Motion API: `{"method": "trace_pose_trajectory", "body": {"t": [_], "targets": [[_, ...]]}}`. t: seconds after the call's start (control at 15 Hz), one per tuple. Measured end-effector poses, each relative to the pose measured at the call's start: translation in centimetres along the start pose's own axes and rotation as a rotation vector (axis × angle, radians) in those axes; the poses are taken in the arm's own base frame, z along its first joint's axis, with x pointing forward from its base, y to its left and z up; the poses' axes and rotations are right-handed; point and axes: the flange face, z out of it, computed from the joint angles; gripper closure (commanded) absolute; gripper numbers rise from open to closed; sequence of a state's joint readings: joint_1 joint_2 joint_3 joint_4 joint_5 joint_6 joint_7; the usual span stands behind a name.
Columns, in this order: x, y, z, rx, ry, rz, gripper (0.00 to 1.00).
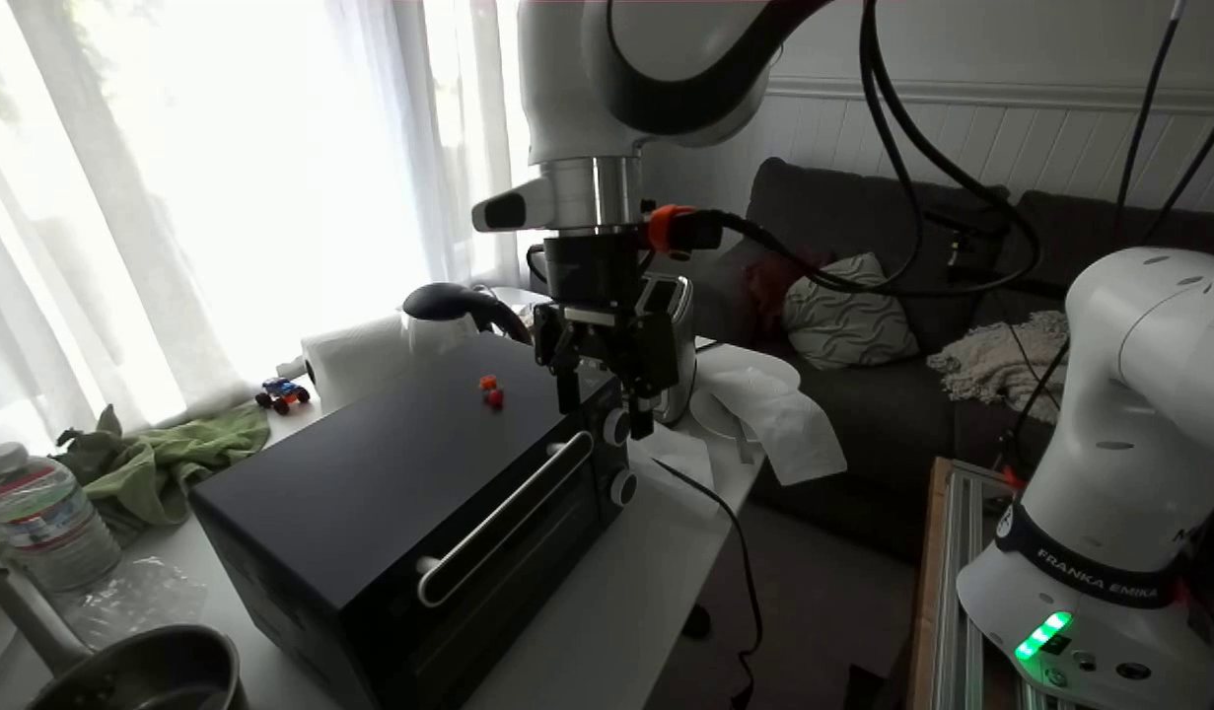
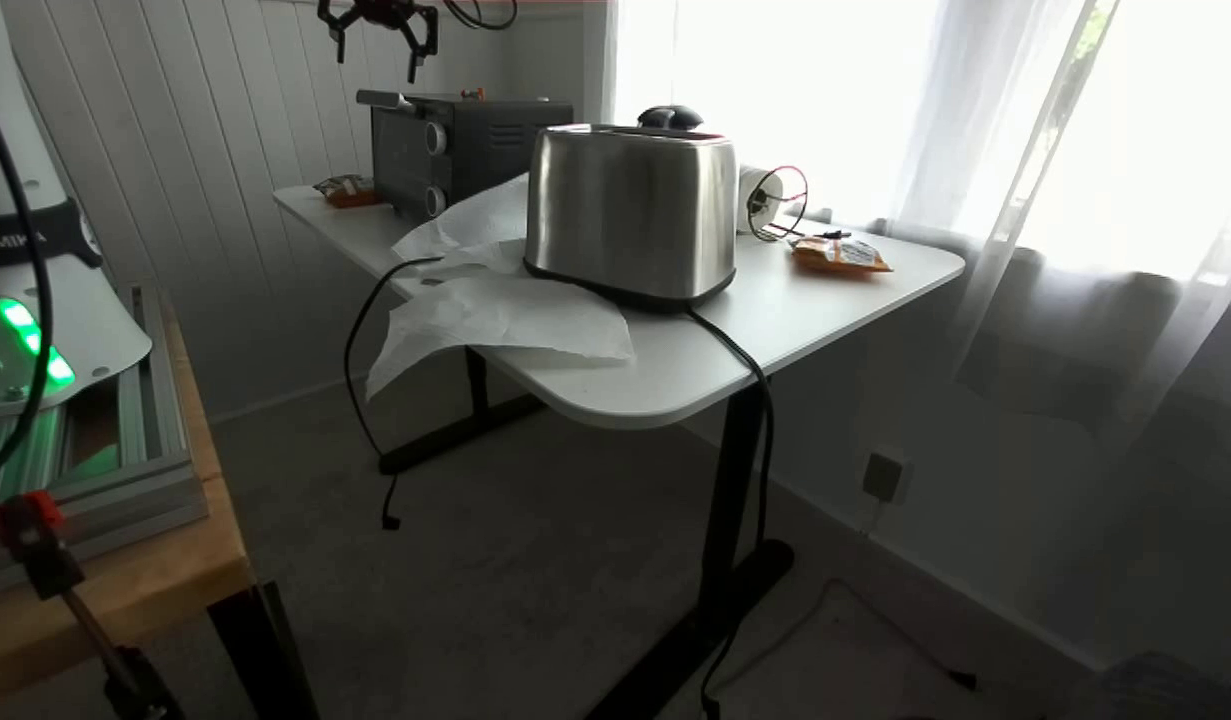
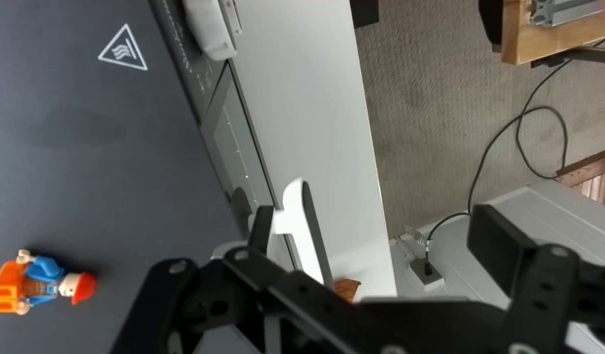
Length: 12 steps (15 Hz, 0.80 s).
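My gripper is open and empty. In an exterior view it hangs in the air above the front of a dark toaster oven, with a gap below the fingertips. The oven has a pale bar handle on its door and round knobs beside it. In the wrist view the handle shows beyond the left finger, nearest to my gripper. A small toy figure with a red cap, blue sleeves and an orange pack lies on the oven top. It also shows in both exterior views.
A steel toaster stands beside the oven, with paper sheets over the table edge. A paper roll, toy truck, green cloth, bottle and pot surround the oven. An orange packet lies behind the toaster.
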State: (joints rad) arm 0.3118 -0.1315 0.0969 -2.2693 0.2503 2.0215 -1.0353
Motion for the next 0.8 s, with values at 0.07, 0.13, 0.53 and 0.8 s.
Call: {"method": "trace_pose_trajectory", "body": {"t": [0.07,0.13,0.53,0.8], "targets": [[0.2,0.2,0.3,0.002,-0.005,-0.006,0.0],[0.5,0.5,0.5,0.002,-0.007,-0.011,0.0],[1.7,1.2,1.3,0.01,-0.017,-0.032,0.0],[1.8,1.4,2.3,0.037,-0.033,-0.032,0.0]]}}
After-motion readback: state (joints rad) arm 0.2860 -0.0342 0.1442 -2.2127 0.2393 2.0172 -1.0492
